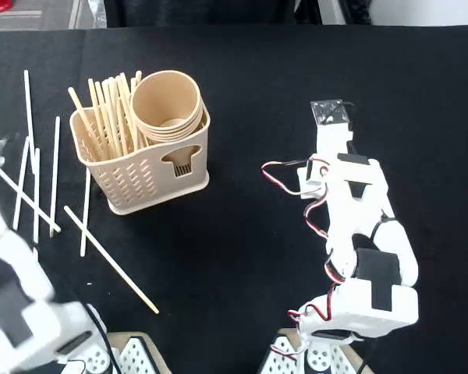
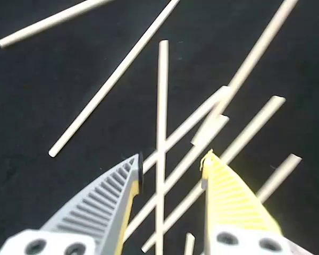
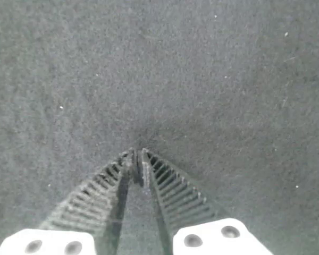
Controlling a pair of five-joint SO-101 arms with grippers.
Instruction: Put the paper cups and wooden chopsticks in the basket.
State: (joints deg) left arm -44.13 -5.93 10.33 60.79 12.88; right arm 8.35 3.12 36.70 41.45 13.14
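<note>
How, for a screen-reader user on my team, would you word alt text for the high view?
A beige basket on a black table holds stacked paper cups and a bundle of wooden chopsticks. Several loose chopsticks lie on the table beside it, near the left arm. The right arm stands apart over bare cloth.

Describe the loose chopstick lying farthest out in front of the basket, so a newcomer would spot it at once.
Start at the beige basket holding the paper cups on the black table. From near its lower left corner in the high view, one chopstick runs slantwise toward the picture's lower edge. Unlike the other loose sticks clustered left of the basket, its end reaches well below the basket.
</note>
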